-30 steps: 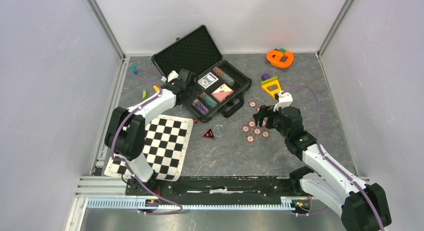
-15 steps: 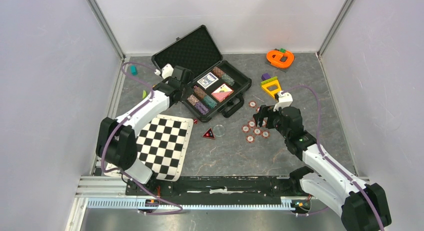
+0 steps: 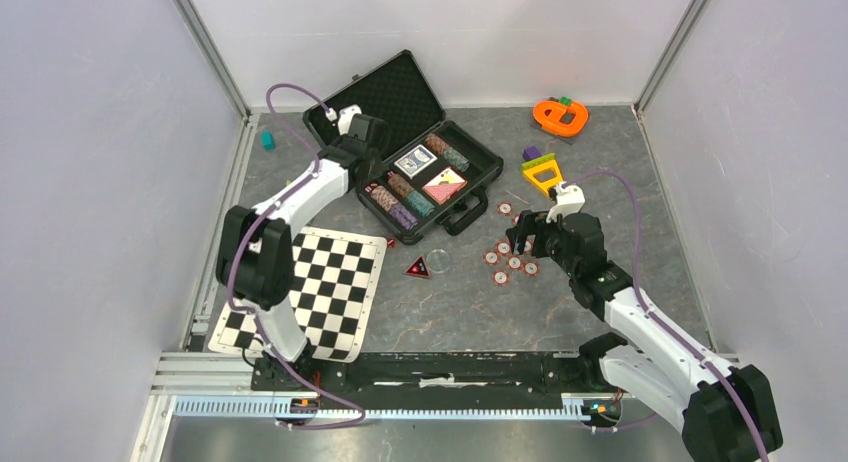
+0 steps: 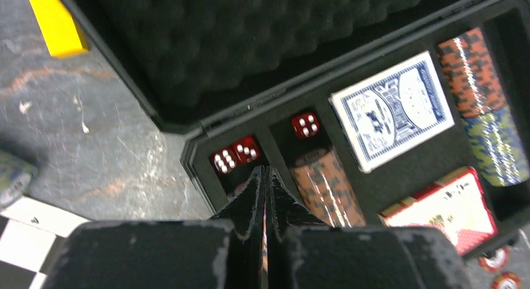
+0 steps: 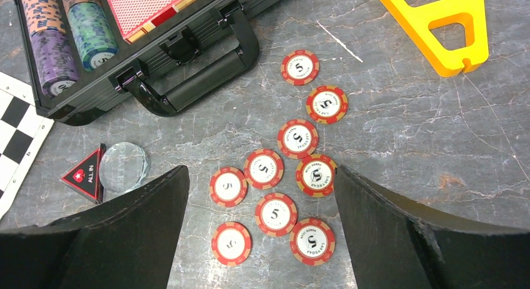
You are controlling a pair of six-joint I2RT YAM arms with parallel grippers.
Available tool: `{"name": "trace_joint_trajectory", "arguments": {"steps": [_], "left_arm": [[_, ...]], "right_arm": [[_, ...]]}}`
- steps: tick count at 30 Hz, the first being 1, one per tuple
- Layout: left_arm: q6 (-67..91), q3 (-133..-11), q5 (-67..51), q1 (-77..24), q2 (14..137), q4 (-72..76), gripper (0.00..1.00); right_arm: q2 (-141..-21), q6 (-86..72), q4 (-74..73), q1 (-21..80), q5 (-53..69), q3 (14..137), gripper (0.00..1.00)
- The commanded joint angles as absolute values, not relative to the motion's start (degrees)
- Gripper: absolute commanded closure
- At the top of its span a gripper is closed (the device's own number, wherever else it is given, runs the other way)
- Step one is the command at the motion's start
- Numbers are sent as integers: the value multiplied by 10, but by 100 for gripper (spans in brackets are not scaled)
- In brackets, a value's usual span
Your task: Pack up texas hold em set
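Note:
The black briefcase [image 3: 470, 160] lies open at the back, foam lid [image 4: 219, 39] raised. Its tray holds coloured chip stacks [image 4: 325, 186], a blue card deck [image 4: 392, 111], a red deck [image 4: 450, 207] and red dice [image 4: 236, 154]. My left gripper [image 3: 367, 162] hovers over the tray's left end, shut [image 4: 265, 171] just above the dice, with nothing seen between its fingers. Several red-white poker chips [image 3: 510, 262] lie loose on the table right of the case. My right gripper [image 5: 261, 170] hangs open above them, with several chips [image 5: 272, 214] between its fingers, none touched.
A black-white checkered mat [image 3: 315, 292] lies front left. A red "all in" triangle [image 3: 418, 268] and a clear disc [image 3: 438, 260] sit near it. Yellow [image 3: 542, 174] and orange [image 3: 560, 115] toys stand at the back right. A teal block [image 3: 267, 139] sits left of the case.
My left gripper has shut from wide open and moved back along the case's left end. The right arm and the loose chips have not moved.

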State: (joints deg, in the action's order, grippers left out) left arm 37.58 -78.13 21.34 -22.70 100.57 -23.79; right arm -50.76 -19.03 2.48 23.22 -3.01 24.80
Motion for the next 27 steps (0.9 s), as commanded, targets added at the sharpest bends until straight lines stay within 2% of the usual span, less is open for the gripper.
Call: {"name": "trace_joint_trajectory", "arguments": {"steps": [1,8,12,18,27], "left_arm": [[283,-845,213,-204,1058,-251,98],[236,-887,139,-199,1114,-275,97],[211,-909,95,-200,1137,-331,92],[189,-877,67,-206,1110,-345,91],[173,-887,-37,-206,1093,-372,89]], "right_arm": [[-512,-183,38,234,-25,249,9],[-520,-182,38,234,-24,252,10],[-523,-183,38,234,-23,253,9],[-525,-182,38,234,-21,253,9],[-530,-183,38,234,-8,255,10]]}}
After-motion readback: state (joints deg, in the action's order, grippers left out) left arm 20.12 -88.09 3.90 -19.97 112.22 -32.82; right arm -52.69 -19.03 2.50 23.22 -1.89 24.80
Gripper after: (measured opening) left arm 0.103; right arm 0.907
